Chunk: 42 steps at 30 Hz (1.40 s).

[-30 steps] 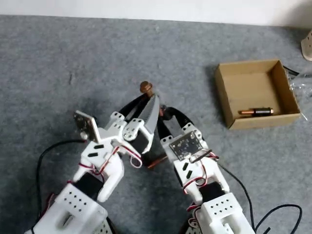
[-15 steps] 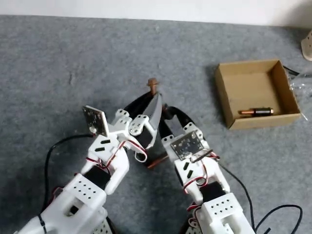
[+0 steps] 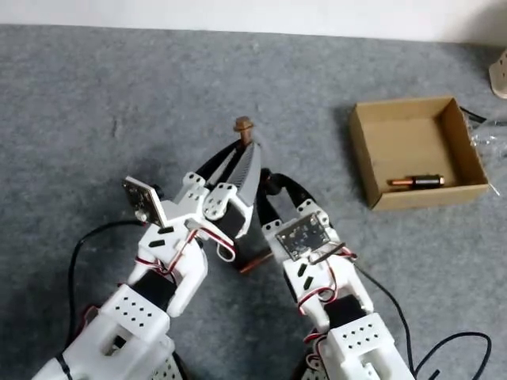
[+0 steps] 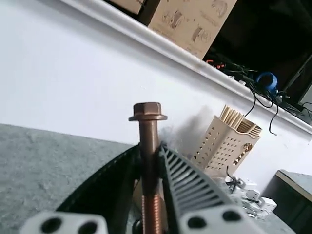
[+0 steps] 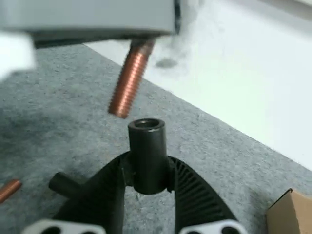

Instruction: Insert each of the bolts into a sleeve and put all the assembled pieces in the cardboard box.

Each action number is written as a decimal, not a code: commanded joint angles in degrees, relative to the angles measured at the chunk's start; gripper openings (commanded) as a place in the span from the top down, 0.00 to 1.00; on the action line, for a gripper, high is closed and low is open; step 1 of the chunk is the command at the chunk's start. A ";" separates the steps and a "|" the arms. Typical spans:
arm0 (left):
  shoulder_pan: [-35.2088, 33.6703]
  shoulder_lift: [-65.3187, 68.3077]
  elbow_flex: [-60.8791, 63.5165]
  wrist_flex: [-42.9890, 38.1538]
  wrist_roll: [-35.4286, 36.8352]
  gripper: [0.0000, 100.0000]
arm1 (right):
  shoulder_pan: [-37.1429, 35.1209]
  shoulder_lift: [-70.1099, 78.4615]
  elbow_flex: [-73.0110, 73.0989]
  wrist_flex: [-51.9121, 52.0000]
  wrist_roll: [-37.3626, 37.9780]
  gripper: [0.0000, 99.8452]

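Note:
My left gripper (image 3: 245, 155) is shut on a copper bolt (image 3: 242, 127), held upright with its hex head (image 4: 147, 111) above the fingertips. Just to the right of it my right gripper (image 3: 266, 184) is shut on a black sleeve (image 5: 146, 154) standing open end up. The bolt's threaded tip (image 5: 127, 81) hangs slightly above and beside the sleeve's mouth, apart from it. A second black sleeve (image 5: 64, 184) and a loose bolt (image 3: 255, 263) lie on the grey carpet between the arms. The cardboard box (image 3: 363, 154) at the right holds one assembled piece (image 3: 416, 182).
A white wall edge runs along the far side of the carpet. Clear plastic wrap and cables (image 3: 486, 134) lie beyond the box at the right. A beige perforated basket (image 4: 233, 140) stands farther off. The carpet's left half is open floor.
The left arm has shifted and turned its wrist, carrying the bolt a little farther from the arm bases. The right arm with the sleeve has stayed put.

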State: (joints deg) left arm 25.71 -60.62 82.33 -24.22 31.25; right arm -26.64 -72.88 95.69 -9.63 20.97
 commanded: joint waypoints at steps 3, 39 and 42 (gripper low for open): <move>-0.75 -1.10 -4.70 -1.67 0.35 0.99 | -2.33 -0.84 7.16 1.19 0.79 1.00; 1.01 10.07 -3.30 -2.02 0.44 0.99 | 2.68 -0.84 6.99 1.10 0.44 1.00; 1.01 10.07 -2.68 -2.02 0.44 0.99 | 2.68 -0.84 6.99 1.10 0.35 1.00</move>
State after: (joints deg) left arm 25.89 -50.33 79.25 -25.01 31.52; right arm -25.67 -72.79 95.69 -8.31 21.23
